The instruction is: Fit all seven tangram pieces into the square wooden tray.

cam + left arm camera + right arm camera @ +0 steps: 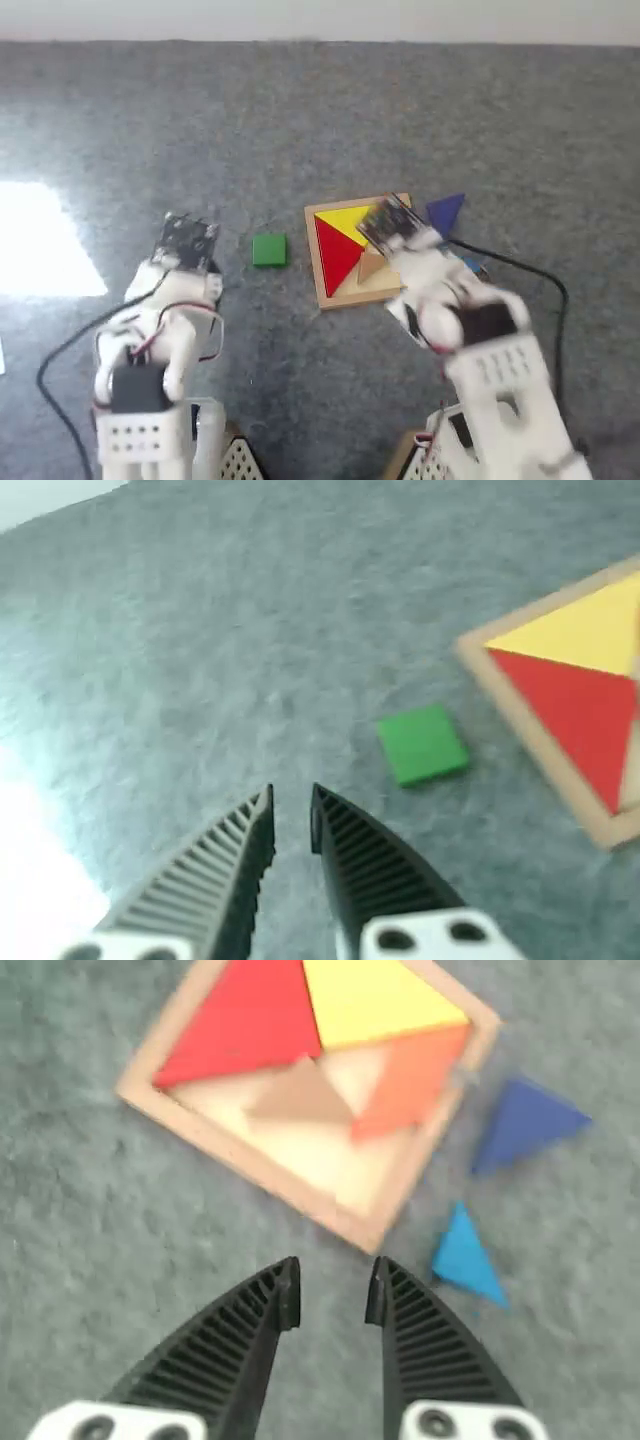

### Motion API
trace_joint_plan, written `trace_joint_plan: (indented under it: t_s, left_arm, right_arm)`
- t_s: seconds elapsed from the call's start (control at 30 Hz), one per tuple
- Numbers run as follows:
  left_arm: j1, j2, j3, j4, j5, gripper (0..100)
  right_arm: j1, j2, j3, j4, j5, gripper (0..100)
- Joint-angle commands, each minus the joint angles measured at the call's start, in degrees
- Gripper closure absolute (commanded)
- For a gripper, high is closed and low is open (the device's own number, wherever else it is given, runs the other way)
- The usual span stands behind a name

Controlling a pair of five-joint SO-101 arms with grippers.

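You have the tray on the table, right of its middle, with the square piece lying apart to the tray's left. Inside the tray, the back triangle and the left triangle sit edge to edge. The small triangle lies near the centre, with the fourth piece beside it. Right of the tray, on the table, the bigger loose triangle lies behind the smaller loose triangle.

Tray — partly behind right arm

Grey mottled tabletop, bright light patch
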Motion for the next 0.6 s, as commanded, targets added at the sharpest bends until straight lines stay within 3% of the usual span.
trace_joint_plan:
  t_s: [0.0,0.17,0.57]
  left_arm:
    - [-7.74,-12.04,8.84,-2.37,-0.35,94]
    - [-18.29,-19.43,14.29,-5.10,-0.26,94]
    - [-18.64,-19.87,15.34,-5.19,1.05,94]
  right_arm:
    - [-6.20,19.91,-5.98,-13.67,-5.27,86.1]
    - [-6.81,32.66,-5.98,-24.40,-5.89,86.1]
    - [-6.81,44.00,-8.00,-29.93,-6.24,86.1]
